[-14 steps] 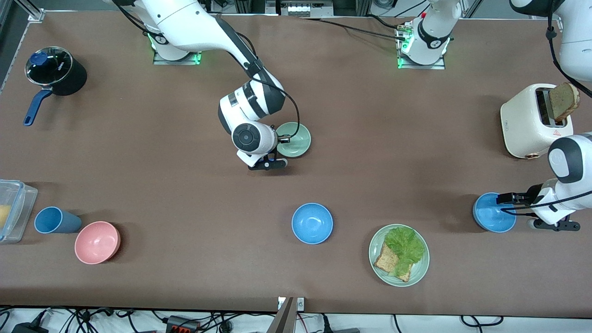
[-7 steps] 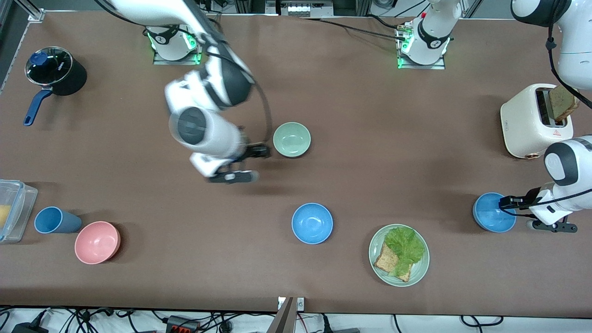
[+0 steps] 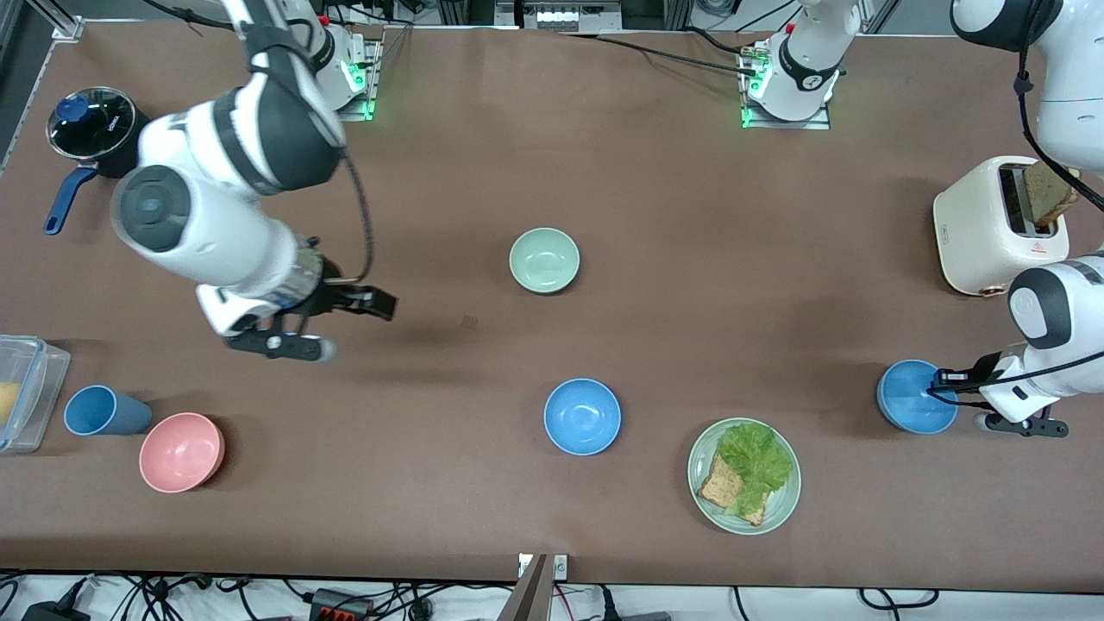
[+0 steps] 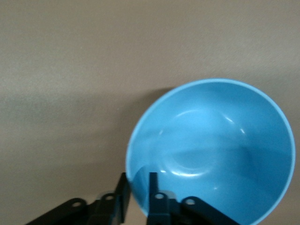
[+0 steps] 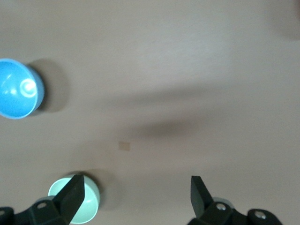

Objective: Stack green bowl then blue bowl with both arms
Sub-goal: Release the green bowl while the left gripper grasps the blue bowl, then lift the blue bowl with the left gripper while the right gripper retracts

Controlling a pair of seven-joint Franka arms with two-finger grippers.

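Note:
The green bowl point(image 3: 544, 260) stands alone, upright and empty, in the middle of the table; it also shows in the right wrist view point(image 5: 91, 202). My right gripper point(image 3: 349, 326) is open and empty, up in the air over bare table toward the right arm's end, apart from the green bowl; in its own view point(image 5: 137, 187) the jaws stand wide. My left gripper point(image 3: 940, 379) is closing on the rim of a blue bowl point(image 3: 914, 398) at the left arm's end; the rim sits between its fingers point(image 4: 152, 183). A second blue bowl point(image 3: 582, 416) stands nearer the front camera than the green bowl.
A plate point(image 3: 703, 448) with bread and lettuce lies beside the free blue bowl. A toaster point(image 3: 983, 228) with bread stands by the left arm. A pink bowl point(image 3: 181, 451), blue cup point(image 3: 99, 410), clear container point(image 3: 26, 388) and black pot point(image 3: 108, 134) sit at the right arm's end.
My right gripper has left the green bowl and swung up and away toward the right arm's end. My left gripper has shifted its blue bowl slightly toward the table's middle.

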